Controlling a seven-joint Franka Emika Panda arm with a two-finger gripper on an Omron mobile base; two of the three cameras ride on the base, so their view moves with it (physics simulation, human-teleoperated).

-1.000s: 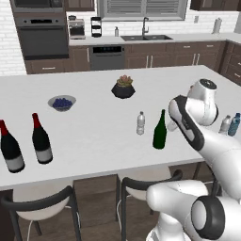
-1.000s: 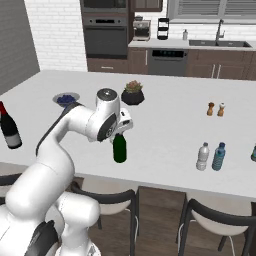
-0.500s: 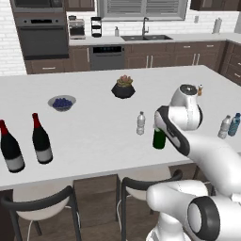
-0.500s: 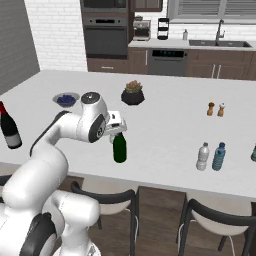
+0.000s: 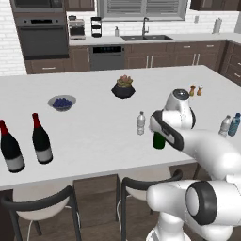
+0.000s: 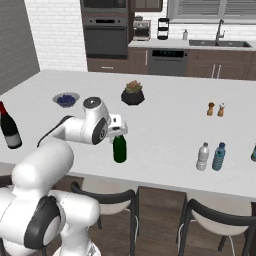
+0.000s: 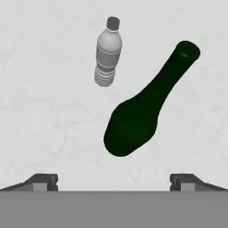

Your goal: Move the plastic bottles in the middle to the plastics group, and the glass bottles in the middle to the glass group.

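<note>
Green glass bottle [image 7: 138, 116] right under the hand camera, upright on the white counter [image 5: 94, 127], its open mouth pointing up toward the lens. The gripper [image 7: 114, 180] hangs above it with its fingers [image 7: 42, 181] spread wide apart, nothing between them, the bottle's body sitting in line with the gap but clear of both tips. From the right base view the hand [image 6: 116, 129] sits just over the green bottle's [image 6: 119, 148] neck, near the counter's front edge.

Beside the green bottle, a small clear bottle [image 7: 108, 52] with a cap stands upright, close but not touching; from the left base view it [image 5: 140, 123] is just to the green bottle's [image 5: 159, 140] left. Far off to the left of the green bottle, two black wine bottles [image 5: 41, 140] with red tops stand together. Well to its right, another clear bottle [image 6: 202, 156] and a teal-blue one [image 6: 218, 156] stand side by side. Behind the green bottle sit a dark plant pot [image 6: 133, 94], a bowl of blue fruit [image 6: 66, 99], and two small shakers [image 6: 216, 109].
</note>
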